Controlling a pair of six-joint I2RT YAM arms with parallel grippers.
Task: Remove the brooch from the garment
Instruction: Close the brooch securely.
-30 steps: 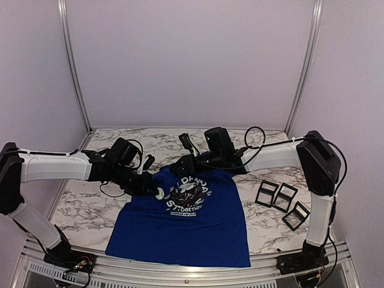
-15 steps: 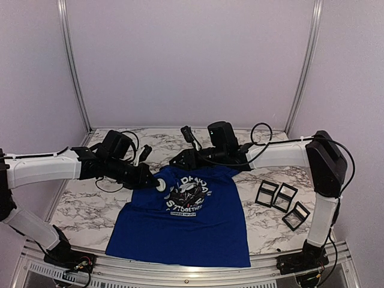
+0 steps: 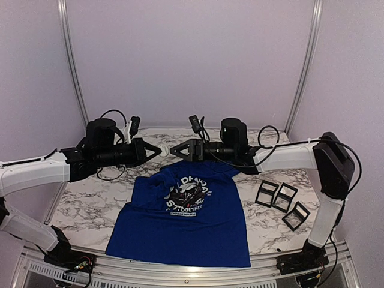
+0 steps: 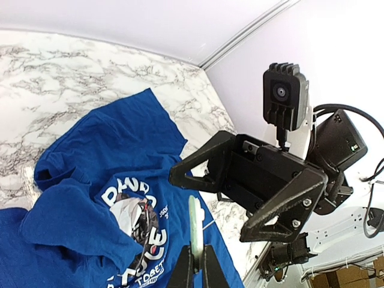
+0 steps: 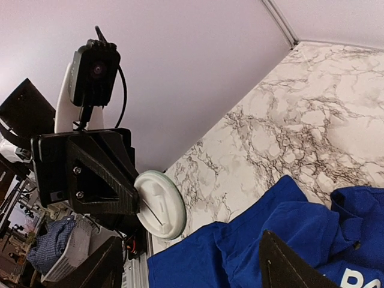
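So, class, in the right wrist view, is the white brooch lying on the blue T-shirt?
No, the left gripper holds the brooch up in the air, clear of the T-shirt below.

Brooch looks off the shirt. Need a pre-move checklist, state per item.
1. The white round brooch is free of the royal-blue panda T-shirt: ok, it is in the air with no cloth on it.
2. Left hand shut on the brooch edge: ok.
3. Right hand open and facing the brooch: ok.
4. Right hand not touching the brooch: ok, a gap shows.
5. Brooch pin closed: cannot tell.
6. T-shirt lying flat on the marble table: not ok, the collar end is rumpled.
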